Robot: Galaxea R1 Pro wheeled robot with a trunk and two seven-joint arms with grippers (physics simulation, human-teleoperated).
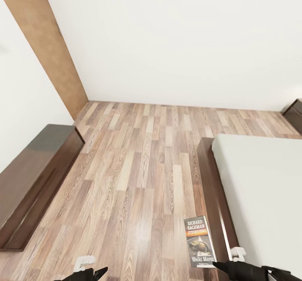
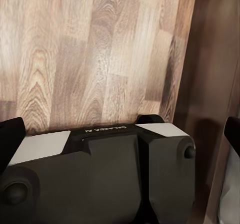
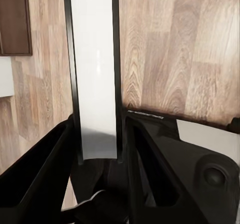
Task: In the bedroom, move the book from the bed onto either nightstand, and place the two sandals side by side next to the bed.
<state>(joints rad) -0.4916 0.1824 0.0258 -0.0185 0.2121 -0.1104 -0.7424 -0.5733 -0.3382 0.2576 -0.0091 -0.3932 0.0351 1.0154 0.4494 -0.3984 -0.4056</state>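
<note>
The book, a dark paperback with "RICHARD BACHMAN" in white, hangs upright over the floor just beside the bed's dark base. My right gripper is shut on its lower corner. In the right wrist view the book's white page edge runs between the two black fingers. My left gripper pokes in low at the head view's left; its fingers stand wide apart, open and holding nothing. A nightstand stands at the far right by the wall. The sandals are out of view.
The light-grey mattress lies at the right. A long low dark cabinet stands along the left wall, with a brown wooden panel behind it. Wood-plank floor stretches between cabinet and bed. My own black base lies below the left gripper.
</note>
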